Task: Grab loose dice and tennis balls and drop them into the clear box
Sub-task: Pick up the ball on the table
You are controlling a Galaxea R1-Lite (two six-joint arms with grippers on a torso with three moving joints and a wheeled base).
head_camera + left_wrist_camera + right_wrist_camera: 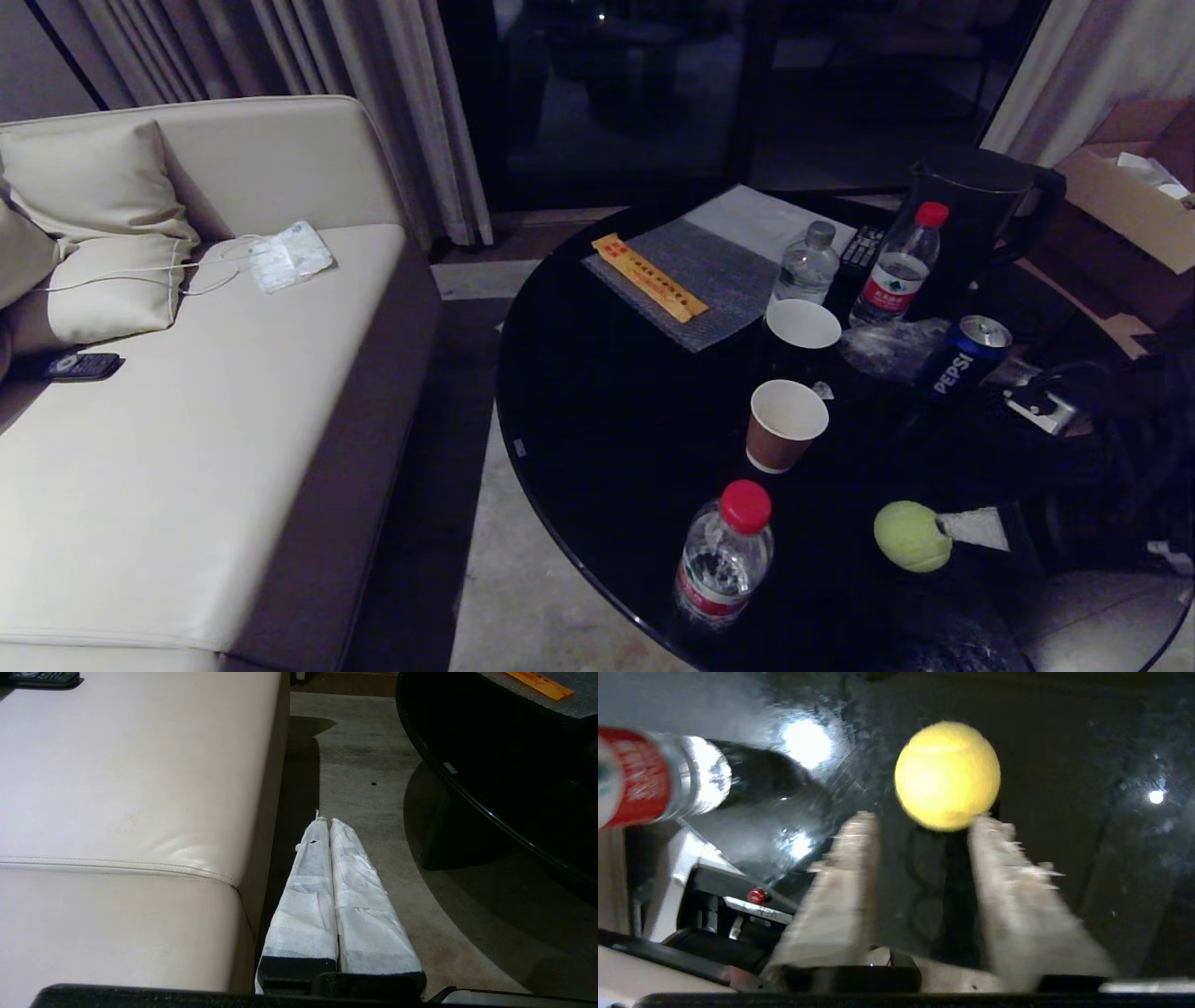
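My right gripper [924, 816] stands parted just behind the tennis ball [911, 536] on the black table [616, 429]; contact is unclear. Its arm blends into darkness. Left gripper [327, 823] is pressed together.

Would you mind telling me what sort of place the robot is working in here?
Probably a hotel room or lounge: a cream sofa, a round black table with an electric kettle and bottled water, and full-length curtains.

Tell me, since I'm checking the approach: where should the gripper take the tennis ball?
Across the widest middle of the tennis ball, one finger each side. It sits on the black table just beyond the open right gripper, so pushing straight ahead looks best.
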